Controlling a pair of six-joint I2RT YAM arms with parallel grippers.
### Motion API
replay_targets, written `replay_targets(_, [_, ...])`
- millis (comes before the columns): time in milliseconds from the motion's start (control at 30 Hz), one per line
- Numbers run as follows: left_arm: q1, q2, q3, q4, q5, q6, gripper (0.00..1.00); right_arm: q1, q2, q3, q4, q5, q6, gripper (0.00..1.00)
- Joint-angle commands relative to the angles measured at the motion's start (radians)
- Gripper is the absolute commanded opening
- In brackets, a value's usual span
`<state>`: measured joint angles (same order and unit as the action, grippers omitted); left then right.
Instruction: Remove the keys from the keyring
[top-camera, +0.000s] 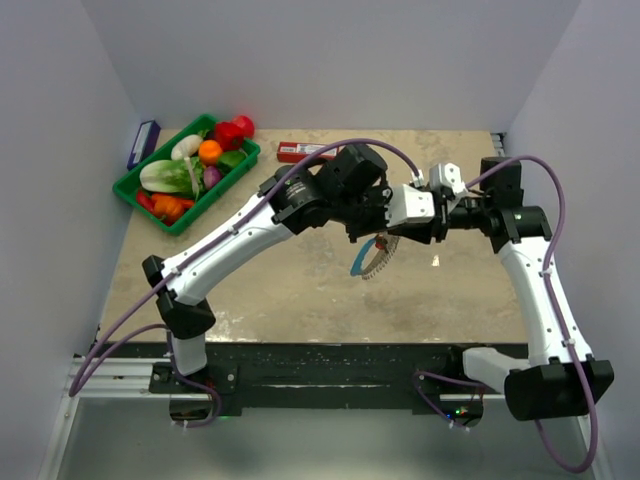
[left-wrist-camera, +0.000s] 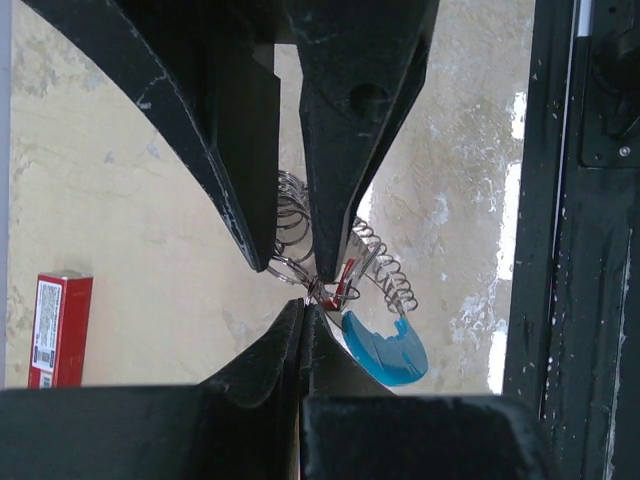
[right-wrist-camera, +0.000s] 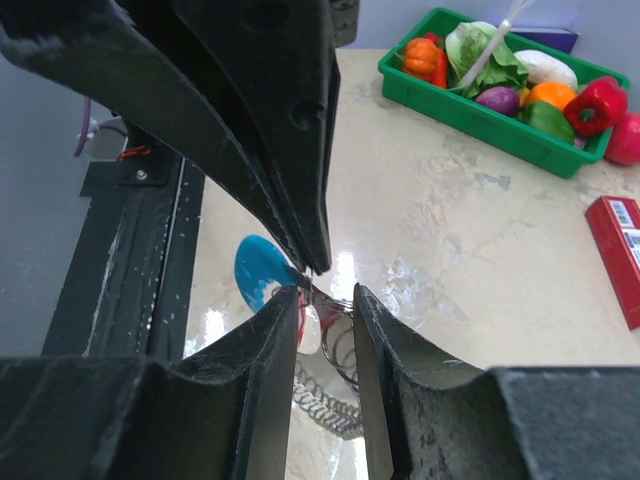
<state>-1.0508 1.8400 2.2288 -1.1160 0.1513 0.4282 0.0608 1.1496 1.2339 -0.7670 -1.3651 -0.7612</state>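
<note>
Fingers on keyring, seemingly above open table.

There are two white-and-black jointed arms, left arm and right arm. Two black two-finger grippers, left gripper and right gripper. One thin keyring loop with a blue curved section. Silvery metal coils, too crowded to count; one red-marked piece. One long red box, one green plastic tray, one dark blue box.

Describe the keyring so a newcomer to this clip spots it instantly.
Over the table, the left gripper and right gripper meet. The keyring hangs there: a thin loop, one bright blue curved section, the rest silvery coiled wire, unlike the red box.
</note>
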Motion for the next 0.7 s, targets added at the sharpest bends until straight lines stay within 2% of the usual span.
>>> replay_targets(0, [-0.006,0.008,0.054,0.045,-0.022,-0.022,0.00,0.028,-0.007,0.018,-0.043,-0.032,-0.038,0.32])
replay_targets(433, [-0.009,0.015,0.077,0.054,-0.015,-0.031,0.00,0.065,0.010,-0.001,0.003,0.035,-0.001,0.29])
replay_targets(667, [-0.011,0.018,0.091,0.050,0.010,-0.034,0.00,0.071,-0.010,-0.047,0.144,0.073,0.111,0.27])
